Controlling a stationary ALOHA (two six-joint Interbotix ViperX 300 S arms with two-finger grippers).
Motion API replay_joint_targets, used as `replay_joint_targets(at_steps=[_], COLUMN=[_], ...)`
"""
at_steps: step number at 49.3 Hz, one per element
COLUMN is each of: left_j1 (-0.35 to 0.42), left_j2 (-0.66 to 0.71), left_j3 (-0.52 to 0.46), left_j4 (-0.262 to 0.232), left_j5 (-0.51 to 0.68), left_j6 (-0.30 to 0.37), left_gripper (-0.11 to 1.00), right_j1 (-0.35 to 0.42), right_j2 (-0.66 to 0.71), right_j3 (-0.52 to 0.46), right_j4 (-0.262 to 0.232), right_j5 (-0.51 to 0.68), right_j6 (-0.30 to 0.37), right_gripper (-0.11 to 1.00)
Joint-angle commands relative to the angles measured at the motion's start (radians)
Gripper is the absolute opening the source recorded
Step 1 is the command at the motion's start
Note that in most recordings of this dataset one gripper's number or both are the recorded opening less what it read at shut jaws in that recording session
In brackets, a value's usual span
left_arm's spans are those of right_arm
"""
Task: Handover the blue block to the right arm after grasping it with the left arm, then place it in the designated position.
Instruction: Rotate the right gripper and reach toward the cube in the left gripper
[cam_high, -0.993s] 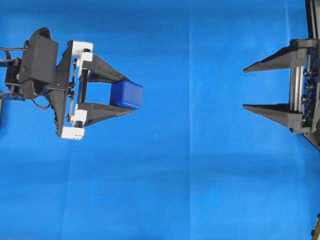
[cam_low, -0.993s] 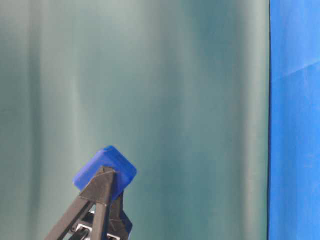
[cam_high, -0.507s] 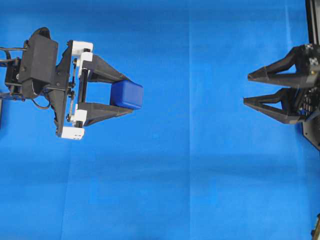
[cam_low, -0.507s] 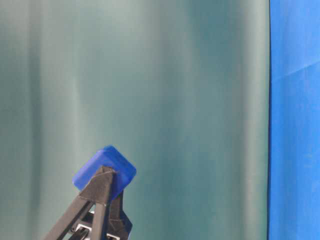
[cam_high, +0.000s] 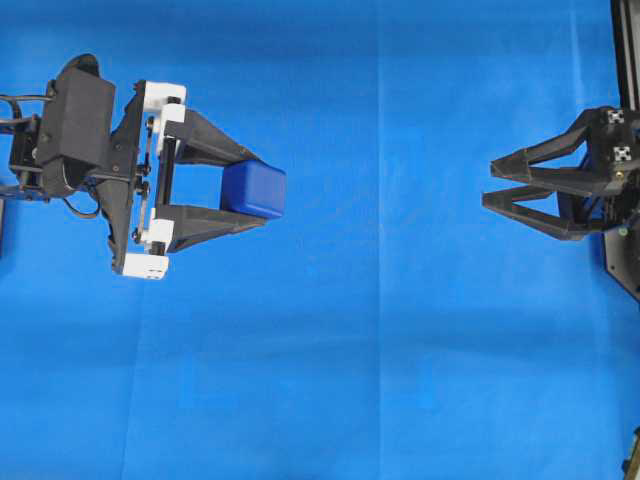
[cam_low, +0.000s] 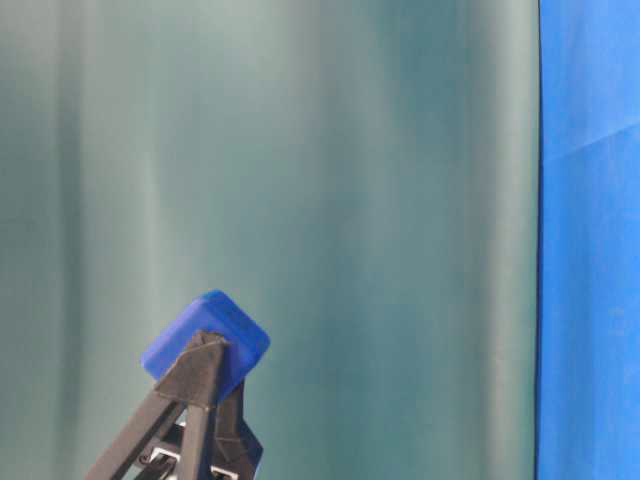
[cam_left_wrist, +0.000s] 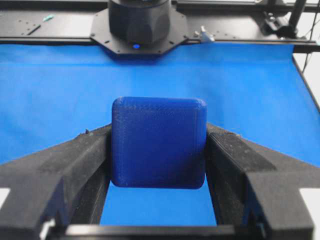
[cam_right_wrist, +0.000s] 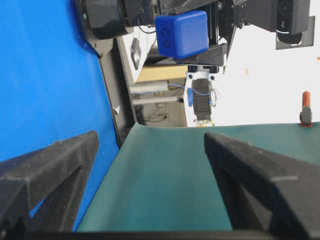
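The blue block (cam_high: 254, 190) is a small dark-blue cube with rounded edges, pinched between the fingertips of my white-trimmed left gripper (cam_high: 262, 190) at the left of the overhead view. The left wrist view shows the blue block (cam_left_wrist: 158, 142) squeezed between both black fingers above the cloth. It also shows at table level (cam_low: 206, 341) and far off in the right wrist view (cam_right_wrist: 181, 33). My all-black right gripper (cam_high: 488, 183) hangs open at the far right, rolled on its side, with its tips pointing left toward the block and nothing between them.
Blue cloth (cam_high: 380, 350) covers the whole work surface. A dark green backdrop (cam_low: 350, 200) fills the table-level view. The right arm's black base (cam_left_wrist: 139, 22) stands at the cloth's far edge in the left wrist view. A wide stretch of cloth separates the two grippers.
The right gripper has rolled about its axis, so its fingers now look stacked close together from overhead. The left gripper and the block have stayed still.
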Motion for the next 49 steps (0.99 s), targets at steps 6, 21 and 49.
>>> replay_joint_targets(at_steps=[6,21,49], left_j1=[-0.002,-0.002,-0.002], left_j2=[-0.017,-0.017,-0.017], left_j3=[-0.014,-0.014,-0.014], left_j4=[-0.002,-0.003,-0.003], left_j5=[-0.011,-0.011,-0.011], left_j6=[0.0,0.0,0.0], left_gripper=[0.48,0.48,0.48], right_j1=[-0.002,-0.002,-0.002], right_j2=[0.006,0.003,0.003], right_j3=[-0.028,-0.028,-0.028], right_j4=[-0.002,-0.002,-0.002], right_j5=[-0.009,-0.009,-0.009], right_j6=[0.002,0.002,0.002], right_gripper=[0.97,0.95,0.95])
